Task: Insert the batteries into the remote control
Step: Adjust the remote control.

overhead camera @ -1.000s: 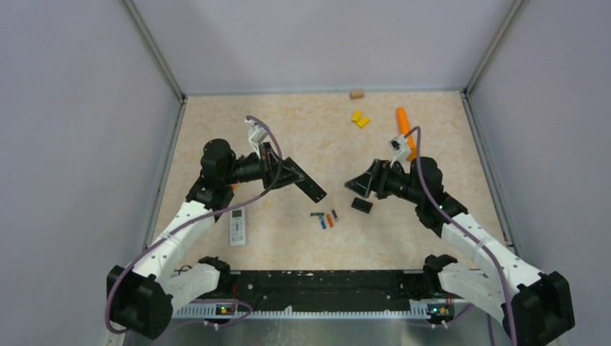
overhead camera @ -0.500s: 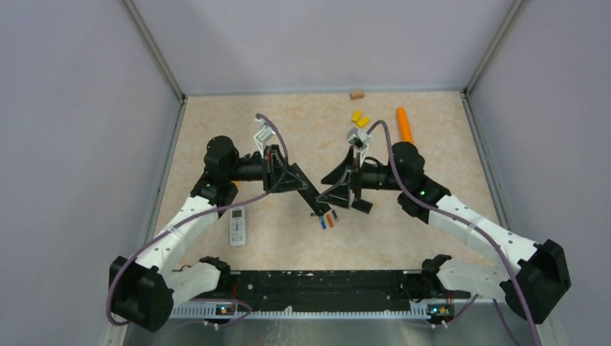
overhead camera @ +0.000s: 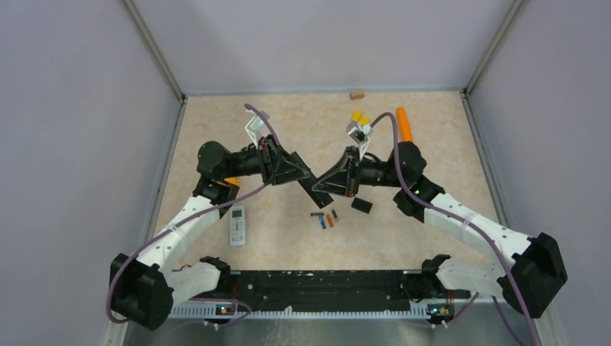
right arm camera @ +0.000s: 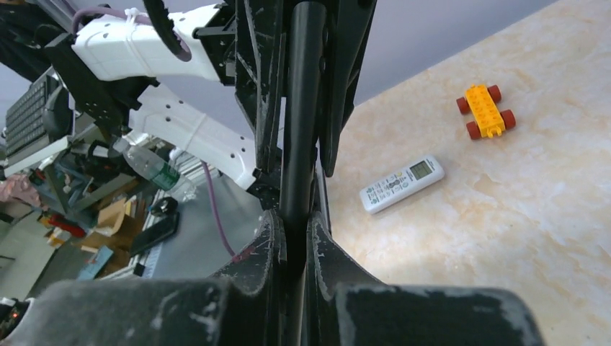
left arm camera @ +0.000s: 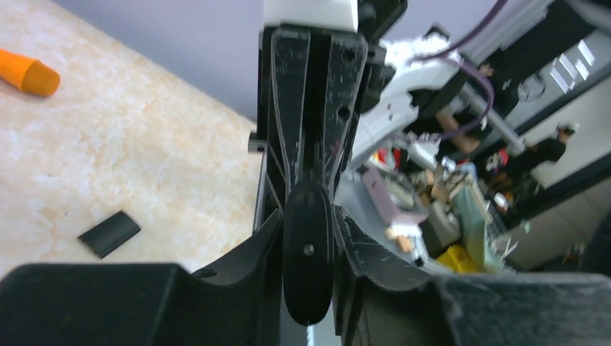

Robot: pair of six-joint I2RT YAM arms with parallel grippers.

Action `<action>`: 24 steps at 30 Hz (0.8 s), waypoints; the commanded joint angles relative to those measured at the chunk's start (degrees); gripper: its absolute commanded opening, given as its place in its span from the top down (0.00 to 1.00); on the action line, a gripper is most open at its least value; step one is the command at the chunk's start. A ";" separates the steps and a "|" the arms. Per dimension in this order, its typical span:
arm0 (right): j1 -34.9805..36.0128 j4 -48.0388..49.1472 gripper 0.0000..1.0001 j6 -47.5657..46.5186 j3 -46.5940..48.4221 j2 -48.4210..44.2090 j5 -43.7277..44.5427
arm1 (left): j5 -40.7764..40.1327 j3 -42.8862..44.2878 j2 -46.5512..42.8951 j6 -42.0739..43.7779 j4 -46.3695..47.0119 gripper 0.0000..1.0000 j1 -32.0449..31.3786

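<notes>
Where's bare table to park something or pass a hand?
Free: far-left corner, left of the brown block; near strip between the batteries and the front rail. Crowded: centre, where left pincer and right pincer clamp the black remote near the batteries and black cover.

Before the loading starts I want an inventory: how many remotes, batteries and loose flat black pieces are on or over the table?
Remotes: 2, the black remote and the white remote
Batteries: 4, one blue battery, one orange-red battery, two dark batteries
Flat black piece: 1
Total: 7
</notes>
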 commanded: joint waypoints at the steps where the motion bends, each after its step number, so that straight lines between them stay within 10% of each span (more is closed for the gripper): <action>1: 0.74 12.39 1.00 7.13 -2.09 -0.53 5.41 | -9.58 -2.28 -0.23 -10.70 13.39 0.64 -0.42; 7: 0.73 17.38 1.00 11.48 -3.84 -0.36 10.02 | -15.79 -5.23 -0.19 -14.96 19.07 0.68 -0.48; 11: 0.73 16.03 0.98 11.51 -2.77 0.74 8.90 | -15.94 -5.26 0.16 -13.73 18.84 1.00 -0.48; 14: 0.73 8.31 0.48 9.32 -1.24 0.50 10.10 | -17.87 -5.14 -0.85 -7.94 13.49 1.00 -0.42; 16: 0.73 0.74 0.31 5.62 -0.22 -0.93 14.20 | -21.09 -4.11 -2.44 -0.54 4.14 1.00 -0.39; 24: 0.78 -26.60 0.48 -0.81 2.00 -1.45 28.77 | -51.64 -0.12 -8.26 22.89 -32.33 1.00 -0.39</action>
